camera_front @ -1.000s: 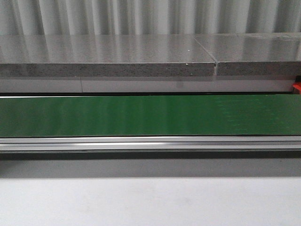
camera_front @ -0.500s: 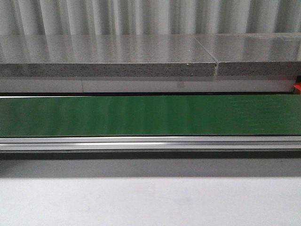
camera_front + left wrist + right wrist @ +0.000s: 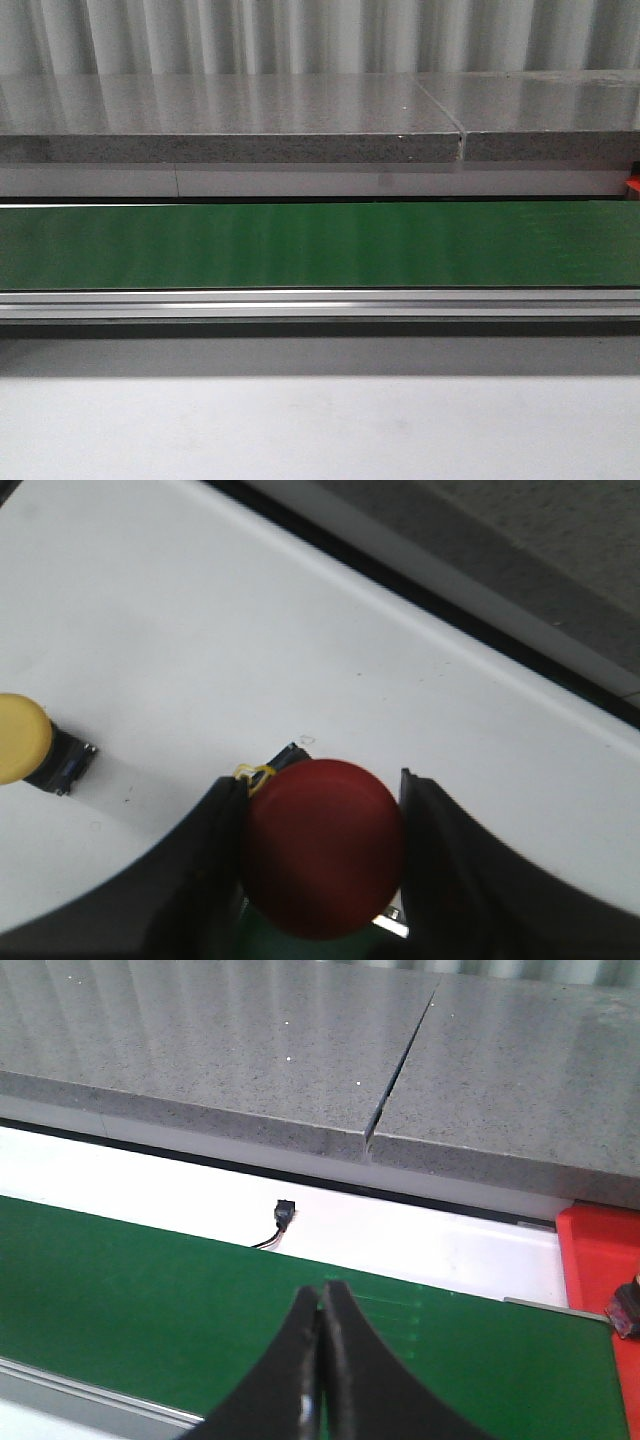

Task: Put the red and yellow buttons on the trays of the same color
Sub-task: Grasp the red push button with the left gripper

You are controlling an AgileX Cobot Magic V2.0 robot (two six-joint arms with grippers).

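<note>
Red button sat clamped between left gripper fingers, held clear above white table, likely for carry to matching tray. Yellow button lay on table nearby, untouched. Right gripper jaws pressed together, empty, over green belt. Red tray at belt end held dark object, unclear what. Yellow tray not visible.

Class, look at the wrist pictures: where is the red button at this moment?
The red button shows only in the left wrist view, held between the fingers of the left gripper above the white table, with the yellow button lying apart on that table.
</note>
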